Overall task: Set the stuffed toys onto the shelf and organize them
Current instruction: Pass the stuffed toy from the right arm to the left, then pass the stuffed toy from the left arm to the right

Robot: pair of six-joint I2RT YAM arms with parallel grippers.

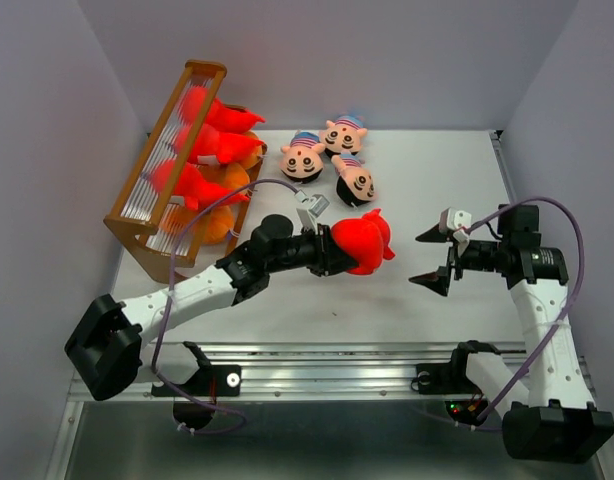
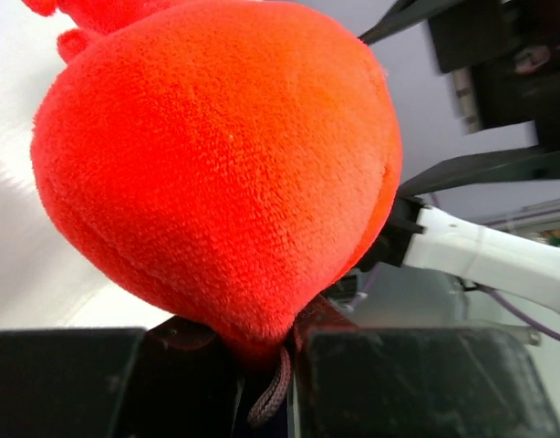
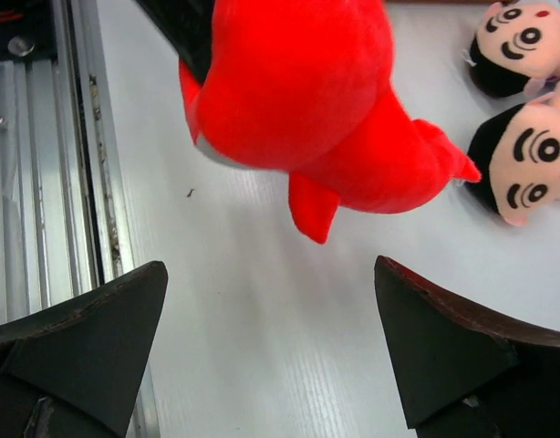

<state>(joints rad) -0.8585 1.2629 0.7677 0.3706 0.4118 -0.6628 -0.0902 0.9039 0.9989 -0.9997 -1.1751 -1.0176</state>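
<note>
The left arm reaches diagonally from its near-left base to mid-table, with the left gripper (image 1: pixel 339 250) clamped on a red stuffed toy (image 1: pixel 363 242). The right arm is bent back at the elbow, and the right gripper (image 1: pixel 427 260) faces that toy with its jaws spread wide and empty. The left wrist view shows the fingers (image 2: pixel 408 383) pinching the toy's narrow lower end, and only the top view shows the shelf (image 1: pixel 209 70) at far left, holding red toys (image 1: pixel 212 148) and orange toys (image 1: pixel 219 222), with three doll heads (image 1: pixel 327 155) on the table to its right.

right gripper (image 3: pixel 271 270) fingers spread wide with nothing between them, red plush toy (image 3: pixel 298 91) just ahead, two doll heads (image 3: pixel 533 164) off right
</note>
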